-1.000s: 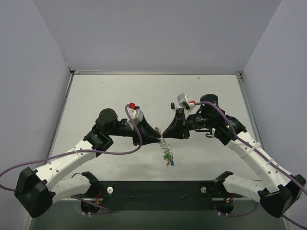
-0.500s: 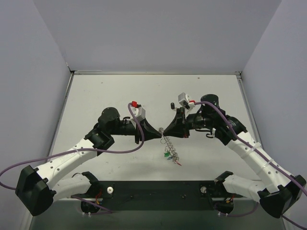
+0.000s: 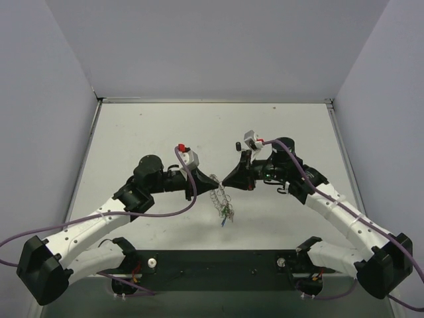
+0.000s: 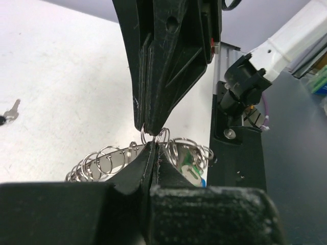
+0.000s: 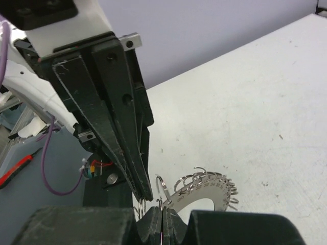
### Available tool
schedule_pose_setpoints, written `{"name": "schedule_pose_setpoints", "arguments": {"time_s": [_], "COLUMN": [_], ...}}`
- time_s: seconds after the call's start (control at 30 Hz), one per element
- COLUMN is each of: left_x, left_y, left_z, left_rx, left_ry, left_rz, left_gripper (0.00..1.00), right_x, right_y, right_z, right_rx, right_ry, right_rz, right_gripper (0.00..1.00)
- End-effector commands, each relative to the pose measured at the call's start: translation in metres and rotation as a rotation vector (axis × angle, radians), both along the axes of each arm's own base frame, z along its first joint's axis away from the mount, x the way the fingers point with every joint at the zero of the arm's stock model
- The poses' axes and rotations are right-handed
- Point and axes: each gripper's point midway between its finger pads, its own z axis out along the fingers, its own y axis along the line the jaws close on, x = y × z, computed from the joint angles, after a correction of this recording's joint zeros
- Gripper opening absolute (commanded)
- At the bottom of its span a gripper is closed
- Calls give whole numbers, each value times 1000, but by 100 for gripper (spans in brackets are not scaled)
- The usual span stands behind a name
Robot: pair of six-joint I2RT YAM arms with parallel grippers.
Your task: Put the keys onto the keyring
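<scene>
- left gripper [image 3: 212, 182]: jaws, part-open a second earlier, were now closed and pinching a coil of the keyring [image 3: 218, 195].
- keyring: hung between both tips, shifted slightly left.
- keys [image 3: 226, 215]: green and blue ones dangled beneath the ring.
- right gripper [image 3: 226, 180]: clamped on the same rim, unchanged.
- judgement: two-handed hold secured, but a loose key [image 4: 10, 111] on the table [image 4: 61, 76] awaited threading.

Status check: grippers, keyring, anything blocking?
Both shut: left gripper and right gripper pinch the keyring rim, tip to tip. Green and blue keys dangle below it. One loose key lies aside; nothing blocking.
</scene>
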Motion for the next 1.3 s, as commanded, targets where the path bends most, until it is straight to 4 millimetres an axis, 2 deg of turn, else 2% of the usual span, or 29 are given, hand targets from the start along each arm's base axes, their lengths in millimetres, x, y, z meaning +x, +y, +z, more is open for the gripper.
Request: {"name": "schedule_pose_setpoints", "arguments": {"time_s": [0.0,0.03,0.07,0.13,0.17,0.23,0.27,0.4,0.6,0.67,0.8,0.9,0.93,1.13,1.27], "left_x": [13,16,21,26,28,32,32,36,40,41,43,41,41,53,62], "left_y": [5,6,7,6,6,3,3,-2,-6,-7,-9,-12,-13,-7,-6], "left_z": [5,1,-7,-17,-24,-37,-45,-71,-90,-91,-93,-89,-88,-72,-68], "left_rx": [-17,-10,5,19,30,46,59,98,125,124,121,109,106,60,103], "left_ry": [-44,-36,-25,-15,-4,12,26,69,112,123,132,137,151,234,296], "left_rz": [96,113,140,157,169,174,172,167,170,175,174,156,156,234,279], "left_gripper": [0,0,0,0,0,0,0,0,0,0,4,18,26,39,52], "right_x": [19,22,22,25,25,27,27,31,40,40,38,36,36,34,33], "right_y": [6,7,7,9,8,9,8,4,-4,-7,-10,-11,-11,-13,-14], "right_z": [-11,-14,-28,-36,-51,-57,-68,-86,-108,-120,-129,-132,-132,-130,-127], "right_rx": [46,52,33,38,23,30,21,21,7,-6,-15,-21,-23,-32,-28], "right_ry": [28,38,75,91,133,143,173,210,248,268,290,299,298,286,276], "right_rz": [-60,-70,-76,-84,-94,-96,-105,-134,-184,-195,-193,-194,-195,-194,-190], "right_gripper": [0,0,0,0,0,0,0,0,0,0,0,0,0,0,0]}}
